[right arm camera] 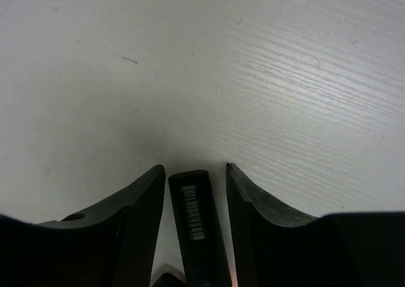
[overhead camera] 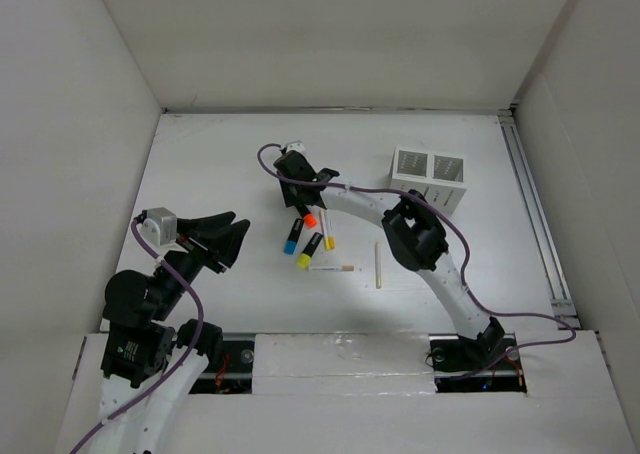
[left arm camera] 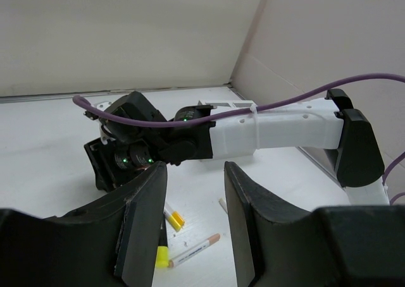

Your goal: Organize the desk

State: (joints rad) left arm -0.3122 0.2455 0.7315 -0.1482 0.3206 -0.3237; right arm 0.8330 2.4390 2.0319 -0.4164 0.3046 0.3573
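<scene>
The white desk (overhead camera: 205, 169) holds several markers at its middle. My right gripper (overhead camera: 303, 206) points down at the black marker with an orange cap (overhead camera: 309, 219). In the right wrist view the gripper (right arm camera: 195, 167) is open, its jaws standing on either side of that marker's black barcoded barrel (right arm camera: 195, 220) with a gap on each side. My left gripper (overhead camera: 238, 242) hovers left of the markers, open and empty. Between its jaws the left wrist view (left arm camera: 195, 170) shows a yellow marker (left arm camera: 174, 219) and a thin tan-tipped pen (left arm camera: 196, 249).
A blue-capped marker (overhead camera: 292, 239), a yellow-capped black marker (overhead camera: 310, 249), a yellow-and-white marker (overhead camera: 328, 232), a thin pen (overhead camera: 333, 268) and a pale stick (overhead camera: 378, 264) lie near each other. A white slotted pen holder (overhead camera: 430, 179) stands at the back right. A metal rail (overhead camera: 530, 204) runs along the right edge.
</scene>
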